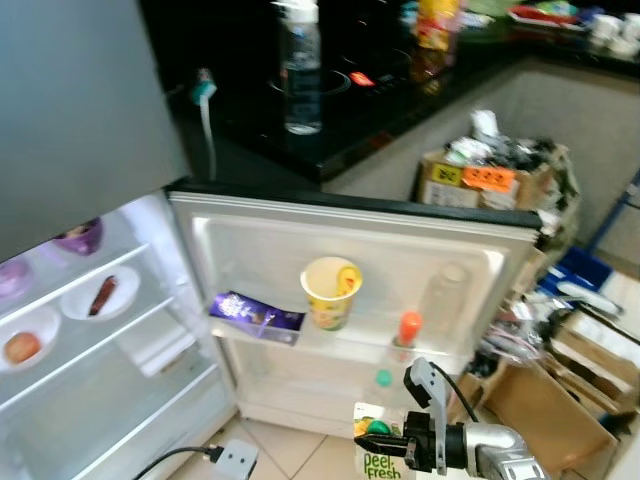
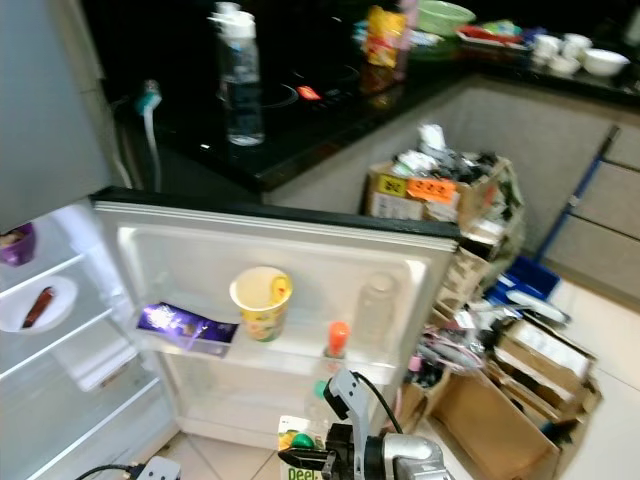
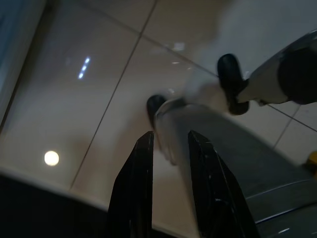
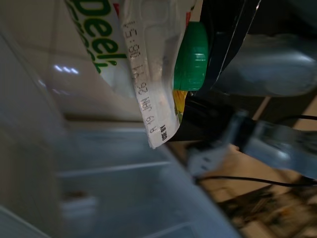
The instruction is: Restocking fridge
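The right end effector (image 1: 392, 440) is clenched on a juice carton (image 1: 378, 462) with a green cap, held upright, low before the open fridge door (image 1: 350, 280). The door shelf (image 1: 330, 345) lies up and ahead, with free room between the paper cup (image 1: 330, 290) and the orange-capped bottle (image 1: 408, 330). The left end effector (image 3: 168, 148) hangs idle over the floor tiles, fingers slightly parted on nothing.

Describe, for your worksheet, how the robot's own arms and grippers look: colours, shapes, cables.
The right arm is a rounded silver metal tube ending in a black gripper block, with a small silver-grey bracket above it and a thin black cable looping back to the arm. The left gripper has two long, flat, glossy black fingers tapering towards their tips.
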`<state>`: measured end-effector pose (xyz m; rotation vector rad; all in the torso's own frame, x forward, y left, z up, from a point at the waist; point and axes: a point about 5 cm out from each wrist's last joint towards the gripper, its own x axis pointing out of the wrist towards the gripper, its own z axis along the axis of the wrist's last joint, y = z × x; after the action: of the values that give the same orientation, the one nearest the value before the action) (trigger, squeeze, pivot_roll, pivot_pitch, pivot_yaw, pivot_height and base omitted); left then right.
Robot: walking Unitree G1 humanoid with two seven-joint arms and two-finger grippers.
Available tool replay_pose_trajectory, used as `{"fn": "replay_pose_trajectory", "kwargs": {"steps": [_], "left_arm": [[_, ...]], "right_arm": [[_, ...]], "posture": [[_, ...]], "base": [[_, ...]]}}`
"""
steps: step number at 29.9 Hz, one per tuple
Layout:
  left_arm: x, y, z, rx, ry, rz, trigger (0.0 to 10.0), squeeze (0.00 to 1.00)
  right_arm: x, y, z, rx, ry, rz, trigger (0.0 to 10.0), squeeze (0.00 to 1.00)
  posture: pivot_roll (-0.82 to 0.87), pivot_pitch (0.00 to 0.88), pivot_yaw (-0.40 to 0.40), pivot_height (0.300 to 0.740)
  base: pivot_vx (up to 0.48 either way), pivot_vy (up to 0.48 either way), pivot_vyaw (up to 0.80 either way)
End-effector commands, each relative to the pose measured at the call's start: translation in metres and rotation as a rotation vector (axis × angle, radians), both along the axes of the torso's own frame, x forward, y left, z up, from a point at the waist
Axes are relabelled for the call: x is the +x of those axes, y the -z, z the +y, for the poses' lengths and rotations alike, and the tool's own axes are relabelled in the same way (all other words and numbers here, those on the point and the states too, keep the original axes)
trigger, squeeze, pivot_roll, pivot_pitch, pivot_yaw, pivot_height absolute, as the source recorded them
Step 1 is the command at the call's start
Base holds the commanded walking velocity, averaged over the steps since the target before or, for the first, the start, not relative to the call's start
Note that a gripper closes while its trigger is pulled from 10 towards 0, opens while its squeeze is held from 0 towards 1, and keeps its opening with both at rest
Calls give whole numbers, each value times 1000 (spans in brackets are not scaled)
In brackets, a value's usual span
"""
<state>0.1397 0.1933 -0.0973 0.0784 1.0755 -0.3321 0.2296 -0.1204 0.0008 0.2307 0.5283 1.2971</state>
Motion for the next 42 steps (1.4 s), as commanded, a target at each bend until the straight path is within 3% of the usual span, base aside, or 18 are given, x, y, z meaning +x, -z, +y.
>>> {"fn": "replay_pose_trajectory", "kwargs": {"steps": [1,9,21,30,42], "left_arm": [[-4,2,1,4,-6,13,10000,0],[-5,1,3,9,-17,11,10000,0],[-7,2,4,16,-23,20,10000,0],[-7,3,3,23,-21,28,10000,0],[-6,3,2,22,-20,33,10000,0]], "right_arm": [[-3,-1,3,24,-27,12,10000,0],[-5,-4,7,30,-74,3,10000,0],[-13,2,1,-34,-61,28,10000,0],[-23,-7,5,32,-168,70,10000,0],[-21,-11,7,45,-128,52,10000,0]], "posture": [[-71,0,-27,740],[-68,0,-28,740],[-68,0,-29,740],[-69,0,-27,740],[-70,0,-27,740]], "base": [[0,0,775],[0,0,777],[0,0,0],[0,0,0],[0,0,0]]}}
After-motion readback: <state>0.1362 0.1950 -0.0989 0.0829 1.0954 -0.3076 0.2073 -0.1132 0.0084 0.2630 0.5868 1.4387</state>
